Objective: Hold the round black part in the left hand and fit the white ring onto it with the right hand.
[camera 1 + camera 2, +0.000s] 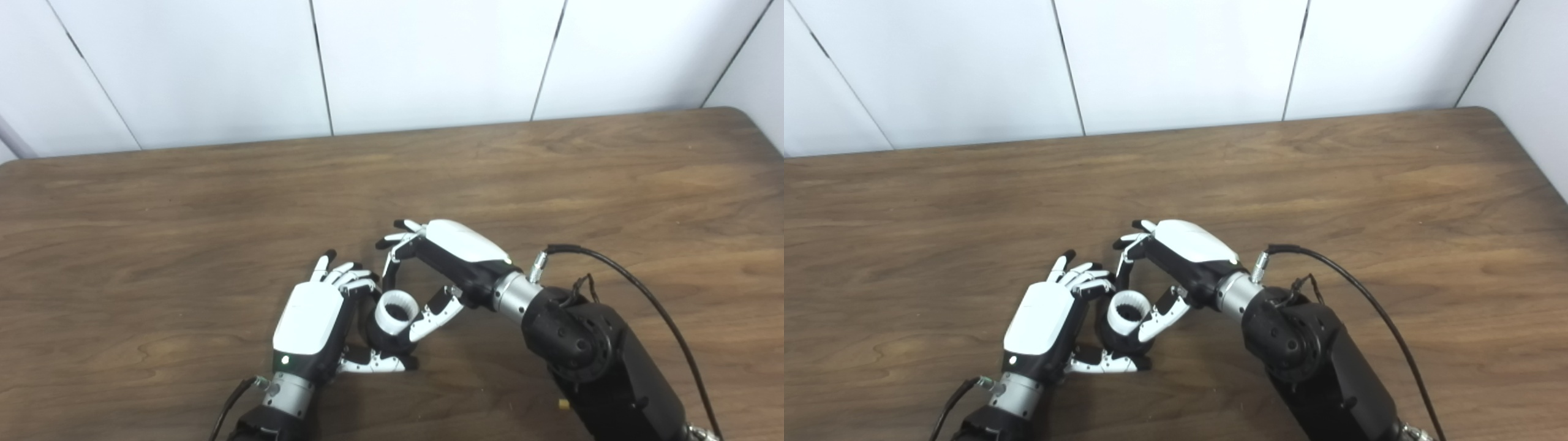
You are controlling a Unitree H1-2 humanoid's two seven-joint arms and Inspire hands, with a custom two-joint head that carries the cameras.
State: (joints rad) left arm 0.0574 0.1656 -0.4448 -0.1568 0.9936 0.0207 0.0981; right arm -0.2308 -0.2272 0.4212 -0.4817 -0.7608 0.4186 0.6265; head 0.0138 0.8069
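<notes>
- Seating is my job now: the white ring (395, 311) sits on top of the round black part (384, 338), low over the desk (551, 184) near its front edge
- my left hand (312, 324) is curled around the black part, thumb underneath, so I keep that grip firm and level
- my right hand (450, 260) has fingers spread, thumb touching the ring's side; I cannot tell whether it truly pinches
- press evenly and straight down, since a tilted ring would likely jam
</notes>
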